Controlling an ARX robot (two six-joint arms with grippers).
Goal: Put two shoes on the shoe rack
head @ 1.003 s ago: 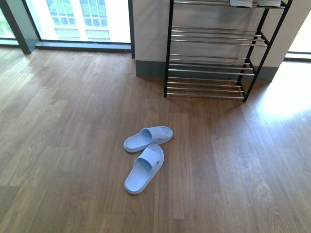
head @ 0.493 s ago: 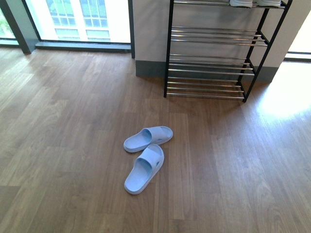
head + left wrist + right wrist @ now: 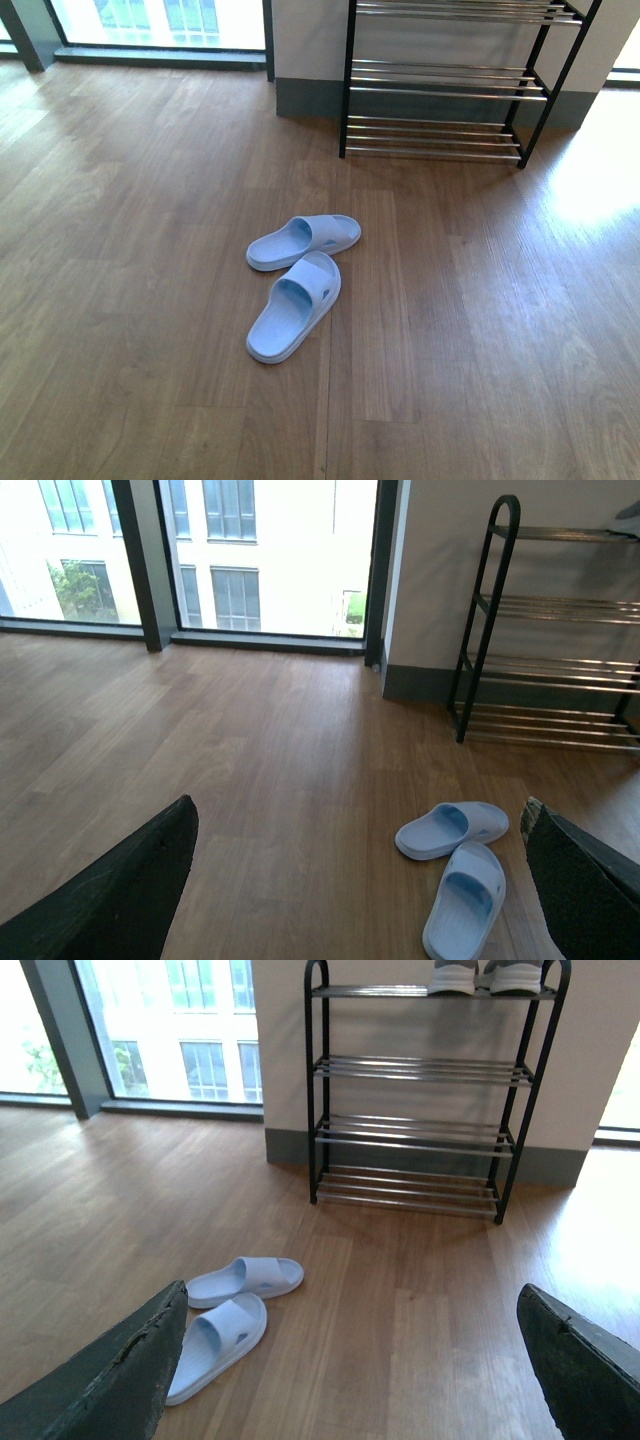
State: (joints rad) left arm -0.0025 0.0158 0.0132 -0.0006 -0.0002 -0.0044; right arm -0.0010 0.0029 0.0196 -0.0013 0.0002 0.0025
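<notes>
Left gripper [image 3: 357, 810]: jaws spread wide, nothing btwn them, hanging above the wood floor [image 3: 130, 260]. Right gripper [image 3: 352, 1295] is likewise agape & empty. Neither arm shows in the front view. Ahead of both, down on the floor, lie the two slides, soles down. The farther slide [image 3: 303, 242] lies crosswise. The nearer slide [image 3: 294, 318] is angled, w/ its toe end touching or all but touching the other's side. Well beyond them, against the wall, stands the shoe rack [image 3: 440, 72]; its lower tiers carry no shoes. The right wrist view shows the grey sneakers [image 3: 455, 975] already on the top tier, only partly in shot. Progress, as I judge it: nothing is gripped yet, so the slides' part is all still to do, i.e. reach down, grasp, carry, set on a tier, prob. one slide per arm. The slides look pale blue, smooth moulded rubber, one-piece w/ a broad strap & thick sole. Prob. light & a bit flexible, w/ the strap the obvious place to pinch.
</notes>
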